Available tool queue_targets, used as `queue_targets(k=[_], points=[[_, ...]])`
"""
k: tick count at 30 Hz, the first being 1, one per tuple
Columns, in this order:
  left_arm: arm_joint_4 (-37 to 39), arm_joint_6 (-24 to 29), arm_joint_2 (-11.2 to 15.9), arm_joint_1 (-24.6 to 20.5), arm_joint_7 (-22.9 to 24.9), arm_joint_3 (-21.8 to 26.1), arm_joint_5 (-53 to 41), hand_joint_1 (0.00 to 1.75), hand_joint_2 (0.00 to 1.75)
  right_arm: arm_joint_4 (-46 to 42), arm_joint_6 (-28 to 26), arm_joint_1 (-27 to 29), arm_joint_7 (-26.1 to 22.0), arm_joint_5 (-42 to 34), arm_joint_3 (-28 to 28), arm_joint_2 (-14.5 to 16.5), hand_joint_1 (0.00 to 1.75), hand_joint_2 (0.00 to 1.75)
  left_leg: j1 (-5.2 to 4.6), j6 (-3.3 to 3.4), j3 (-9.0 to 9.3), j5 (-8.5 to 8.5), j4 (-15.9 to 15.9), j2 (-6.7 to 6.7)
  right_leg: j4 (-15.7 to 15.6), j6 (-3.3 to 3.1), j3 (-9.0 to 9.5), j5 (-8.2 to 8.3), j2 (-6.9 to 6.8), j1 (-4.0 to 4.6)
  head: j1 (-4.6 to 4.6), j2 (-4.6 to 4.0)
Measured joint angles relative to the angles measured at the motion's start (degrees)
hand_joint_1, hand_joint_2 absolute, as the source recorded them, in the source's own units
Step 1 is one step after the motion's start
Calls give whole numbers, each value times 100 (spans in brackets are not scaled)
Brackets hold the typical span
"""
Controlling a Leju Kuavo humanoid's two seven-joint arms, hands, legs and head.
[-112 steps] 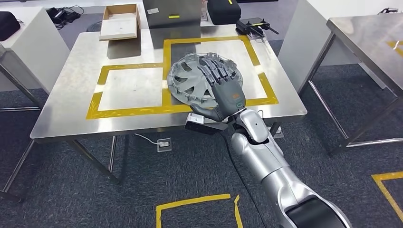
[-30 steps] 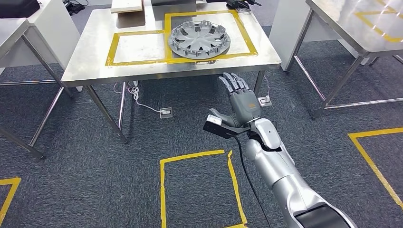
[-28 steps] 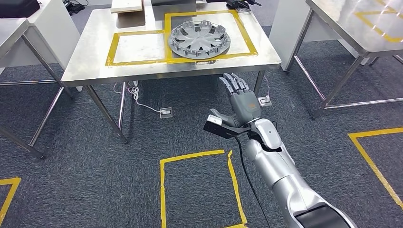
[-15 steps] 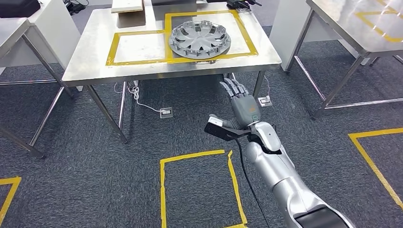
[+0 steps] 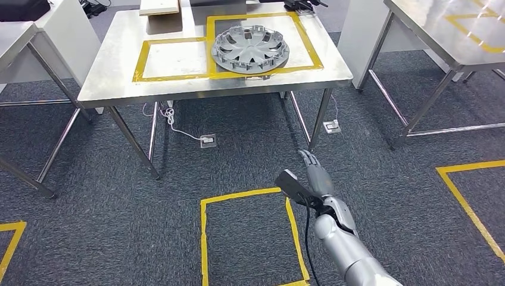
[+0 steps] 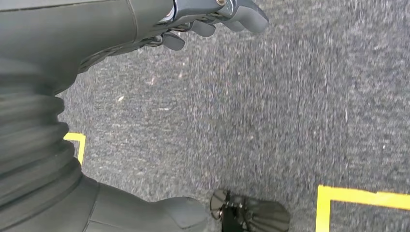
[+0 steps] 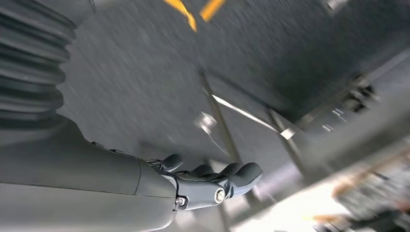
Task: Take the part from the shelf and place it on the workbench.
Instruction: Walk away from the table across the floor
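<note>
On the workbench (image 5: 119,71), inside the larger of two yellow tape frames, the part (image 5: 250,49) is seen lying flat, with no hand touching it. It is a round grey wheel cover with spokes fanning out from a small centre and a ring of raised clips around its rim; it looks thin, light and rigid, and is judged to sit steadily where it lies. Compared with a few seconds ago, when the right hand (image 5: 314,179) was spread over the cover at the bench edge, the hand has been drawn well back and lowered over the carpet, beside the yellow tape square (image 5: 250,238) on the floor; within the last half second it has dropped further and turned edge-on in the head view. Its fingers are extended and slightly apart, and nothing is held in it, as is also shown in the right wrist view (image 7: 212,181). The left hand (image 6: 212,19) is seen hanging over the grey carpet, its fingers loosely bent with nothing between them. From this the placing is judged to be done: the cover has been released on the bench and the arm is being brought back to rest, so little or nothing of the task appears to be left.
</note>
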Motion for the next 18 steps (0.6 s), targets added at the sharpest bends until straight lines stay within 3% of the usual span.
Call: queue_targets(k=[9,13,18], points=[[-183,-518,144,261,236,-946,954,0,175,188,231,707,501,-1025,-192,-14,0,175,0,0,-6,0,0,0,-1,1,-4,1,0,-1,0,0],[-263,-746,210,380,341,-1373,1371,0,0,260,334,1026,722,-1477,-289,-21,0,0,0,0,-7,0,0,0,-1,1,-5,1,0,-1,0,0],[-363,-1025,288,527,471,-1916,1891,0,0,356,460,1414,998,-2035,-424,-34,0,0,0,-1,-9,-1,0,0,-2,0,-7,0,0,-1,-1,0]])
